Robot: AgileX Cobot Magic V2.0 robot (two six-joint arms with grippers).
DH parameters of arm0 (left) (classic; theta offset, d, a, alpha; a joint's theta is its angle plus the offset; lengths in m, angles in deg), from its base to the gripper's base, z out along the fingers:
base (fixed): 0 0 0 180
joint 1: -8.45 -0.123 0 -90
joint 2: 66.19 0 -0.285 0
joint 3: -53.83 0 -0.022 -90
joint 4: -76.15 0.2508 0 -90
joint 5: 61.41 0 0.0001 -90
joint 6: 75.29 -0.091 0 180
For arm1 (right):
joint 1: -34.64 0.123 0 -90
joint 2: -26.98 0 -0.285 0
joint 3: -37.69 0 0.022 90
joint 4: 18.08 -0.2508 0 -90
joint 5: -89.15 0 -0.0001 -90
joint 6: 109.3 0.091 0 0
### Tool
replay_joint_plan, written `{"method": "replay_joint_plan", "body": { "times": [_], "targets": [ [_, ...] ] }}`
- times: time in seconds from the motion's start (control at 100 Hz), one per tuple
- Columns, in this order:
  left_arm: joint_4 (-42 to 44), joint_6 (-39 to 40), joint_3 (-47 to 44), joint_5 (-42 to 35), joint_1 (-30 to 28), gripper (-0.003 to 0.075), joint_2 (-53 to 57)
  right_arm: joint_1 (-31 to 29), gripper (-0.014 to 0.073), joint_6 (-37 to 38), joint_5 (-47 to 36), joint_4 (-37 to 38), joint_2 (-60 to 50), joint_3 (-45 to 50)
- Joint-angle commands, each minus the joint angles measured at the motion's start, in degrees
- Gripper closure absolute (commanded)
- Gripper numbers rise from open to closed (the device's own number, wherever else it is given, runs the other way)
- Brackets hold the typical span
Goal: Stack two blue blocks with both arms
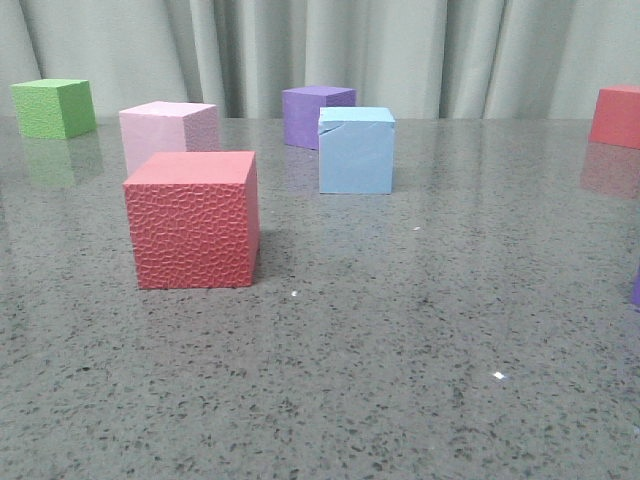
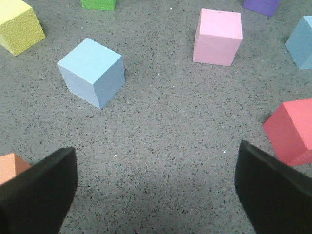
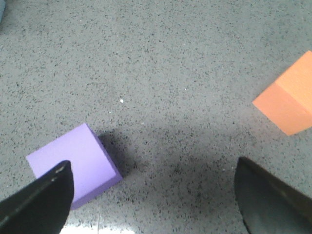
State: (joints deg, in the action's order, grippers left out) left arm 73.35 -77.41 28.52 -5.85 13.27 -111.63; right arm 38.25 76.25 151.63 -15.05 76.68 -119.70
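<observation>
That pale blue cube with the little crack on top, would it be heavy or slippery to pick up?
The blue cube looks like matte foam, so probably light and grippy. Its flat faces suggest sliding, not rolling. The cracked edge hints it dents easily.

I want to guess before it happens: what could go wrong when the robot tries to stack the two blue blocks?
1. The blue block in the left wrist view has a yellow block close by; the left gripper, jaws wide open, might bump it.
2. The right gripper hovers by a purple block, with no blue block under it, so it might grab the wrong cube.
3. The cracked blue block sits close to another purple block.
</observation>
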Motion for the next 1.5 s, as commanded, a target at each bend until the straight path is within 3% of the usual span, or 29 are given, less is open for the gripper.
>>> {"method": "replay_joint_plan", "body": {
  "times": [0.0,0.23,0.85,1.25,1.49],
  "targets": [
    [-0.74,0.13,1.94,-3.53,0.5,0.0104,-0.31,-0.36,-0.0062,-0.62,-2.75,0.03,-3.78,0.49],
    [-0.74,0.13,1.94,-3.53,0.5,0.0104,-0.31,-0.36,-0.0062,-0.62,-1.86,0.03,-9.39,1.82],
    [2.02,0.13,3.06,-7.61,0.5,0.0104,-1.2,-0.36,-0.0062,-0.66,-1.29,0.03,-9.46,2.12],
    [13.19,0.05,16.41,-7.67,0.5,0.0104,-18.05,-0.36,-0.0062,-0.66,-2.04,0.03,-9.46,2.12],
    [10.99,-7.71,24.39,-7.66,0.5,0.012,-29.63,-0.36,-0.0062,-0.66,-2.29,0.03,-9.46,2.12]
  ]
}}
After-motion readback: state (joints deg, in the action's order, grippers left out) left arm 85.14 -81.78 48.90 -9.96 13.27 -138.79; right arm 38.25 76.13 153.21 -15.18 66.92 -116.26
